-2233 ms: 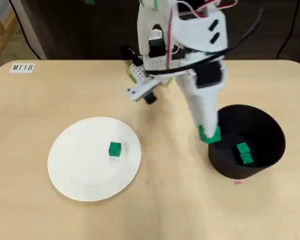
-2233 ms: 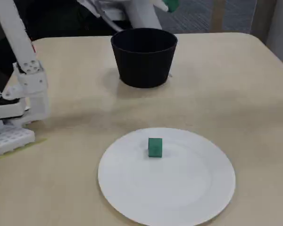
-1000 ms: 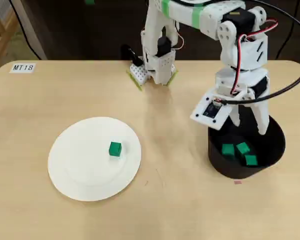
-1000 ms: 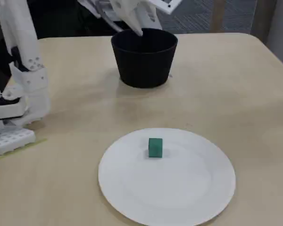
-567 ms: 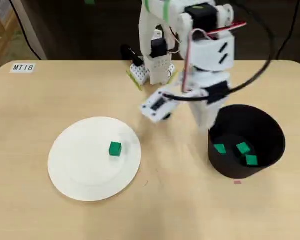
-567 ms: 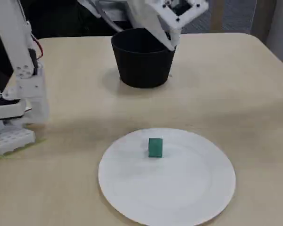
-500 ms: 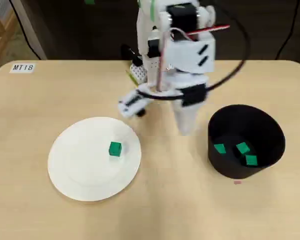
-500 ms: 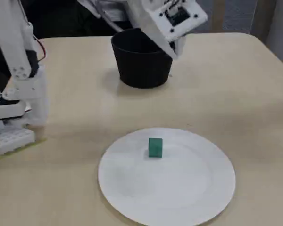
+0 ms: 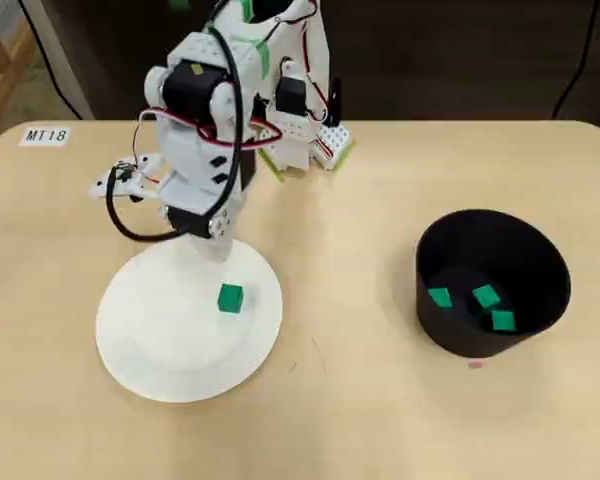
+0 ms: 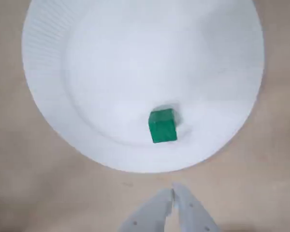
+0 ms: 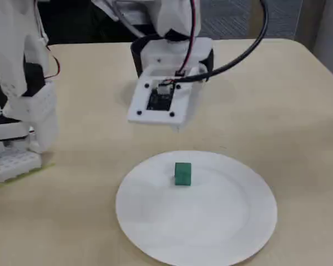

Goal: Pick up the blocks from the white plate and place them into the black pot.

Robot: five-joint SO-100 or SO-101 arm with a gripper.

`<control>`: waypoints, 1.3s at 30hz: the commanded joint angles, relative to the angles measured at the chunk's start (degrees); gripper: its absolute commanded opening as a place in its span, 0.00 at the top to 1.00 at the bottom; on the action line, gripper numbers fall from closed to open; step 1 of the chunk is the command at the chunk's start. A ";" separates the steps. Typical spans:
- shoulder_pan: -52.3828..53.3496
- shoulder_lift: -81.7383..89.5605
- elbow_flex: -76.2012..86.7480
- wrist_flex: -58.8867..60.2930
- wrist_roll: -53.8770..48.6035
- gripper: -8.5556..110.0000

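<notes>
Blocks are split between two places: one green cube (image 11: 182, 173) sits alone on the white plate (image 11: 222, 233), a little off its middle, nearest the fixed camera. In the wrist view the same cube (image 10: 162, 126) lies on the plate (image 10: 82, 63), and the pincer (image 10: 173, 194) shows at the bottom edge over bare bench (image 10: 34, 193), its two white tips pressed together with nothing between them, clear of the plate's rim. From overhead, the arm (image 9: 202, 140) leans over the plate's far rim (image 9: 150, 350). Well apart, toward the right of that view, the black pot (image 9: 540, 270) holds three more green cubes (image 9: 485, 297) on its floor.
</notes>
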 commanded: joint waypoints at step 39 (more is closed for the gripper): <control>2.90 -5.54 10.72 -8.96 -2.64 0.75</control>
